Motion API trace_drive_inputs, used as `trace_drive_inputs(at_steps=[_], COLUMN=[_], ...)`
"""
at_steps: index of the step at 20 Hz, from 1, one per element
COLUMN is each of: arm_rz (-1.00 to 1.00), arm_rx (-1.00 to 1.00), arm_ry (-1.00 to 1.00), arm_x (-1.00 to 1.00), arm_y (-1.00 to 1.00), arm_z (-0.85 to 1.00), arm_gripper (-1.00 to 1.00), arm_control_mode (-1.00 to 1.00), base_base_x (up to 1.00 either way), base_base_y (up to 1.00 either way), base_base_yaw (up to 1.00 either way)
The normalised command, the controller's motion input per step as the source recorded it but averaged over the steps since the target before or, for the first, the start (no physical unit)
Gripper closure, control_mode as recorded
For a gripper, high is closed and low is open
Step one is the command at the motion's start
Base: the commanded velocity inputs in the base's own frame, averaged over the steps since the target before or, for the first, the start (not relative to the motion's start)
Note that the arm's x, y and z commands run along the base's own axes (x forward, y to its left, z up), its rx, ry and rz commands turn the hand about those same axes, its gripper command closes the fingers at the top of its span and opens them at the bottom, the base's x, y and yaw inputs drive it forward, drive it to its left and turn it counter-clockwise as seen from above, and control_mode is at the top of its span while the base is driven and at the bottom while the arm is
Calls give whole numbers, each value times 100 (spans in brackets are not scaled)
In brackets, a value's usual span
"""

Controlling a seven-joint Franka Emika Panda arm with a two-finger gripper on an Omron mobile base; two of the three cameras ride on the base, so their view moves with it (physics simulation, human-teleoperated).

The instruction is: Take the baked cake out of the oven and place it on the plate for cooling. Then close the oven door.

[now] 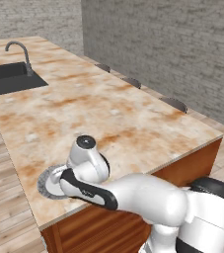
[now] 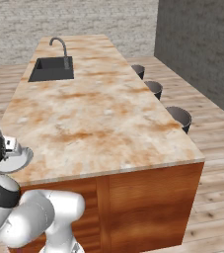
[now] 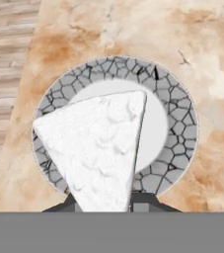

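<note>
A white wedge of cake (image 3: 98,148) sits between the two dark fingertips of my gripper (image 3: 106,202), which is shut on its narrow end. Directly under it lies a round plate (image 3: 177,123) with a grey cracked-stone rim and a white centre, on the marble counter. Whether the cake rests on the plate I cannot tell. From the left base view the plate (image 1: 45,187) lies at the counter's near corner, partly covered by my hand. The right base view has the plate (image 2: 20,161) at the near left edge, under the gripper (image 2: 11,147). The oven and the oven door are out of view.
The plate lies on a long marble island counter (image 1: 108,113). At its far end are a black sink (image 1: 12,76) and a curved faucet (image 1: 19,49). Three dark stools (image 2: 180,116) line the far side. Wooden floor runs close by the plate's side of the counter.
</note>
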Motion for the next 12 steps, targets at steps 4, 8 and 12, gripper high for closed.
trace_drive_inputs(at_steps=[4,8,12], arm_rz=[0,0,0], arm_rx=[0,0,0], arm_ry=[0,1,0], arm_x=[22,20,21], arm_y=[21,25,24], arm_z=[-28,-30,-29], arm_gripper=[100,100,100], arm_control_mode=[-100,-100,-100], base_base_x=[0,0,0], base_base_y=[0,0,0], base_base_yaw=[0,0,0])
